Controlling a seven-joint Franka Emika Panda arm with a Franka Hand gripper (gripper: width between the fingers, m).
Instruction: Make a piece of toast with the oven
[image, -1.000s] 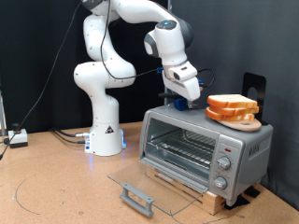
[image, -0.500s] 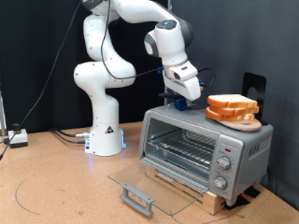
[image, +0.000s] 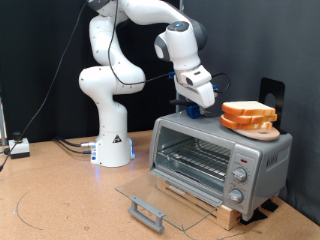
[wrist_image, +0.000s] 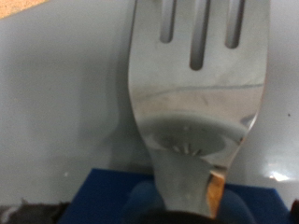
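While the oven (image: 220, 155) door hangs open, we see the pincer (image: 192, 110) clamped on a fork (wrist_image: 198, 93) beside the toast (image: 248, 113).

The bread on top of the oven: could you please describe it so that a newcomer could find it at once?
Find the silver oven at the exterior view's right, its glass door folded down. On its roof, toward the right, lies a round wooden plate stacked with the bread. It is pale, square and tan-crusted, unlike the white gripper just beside it.

A brown tabletop (image: 60, 205) carries the oven (image: 220, 160), the white robot base (image: 112, 150) and cables (image: 70, 146).
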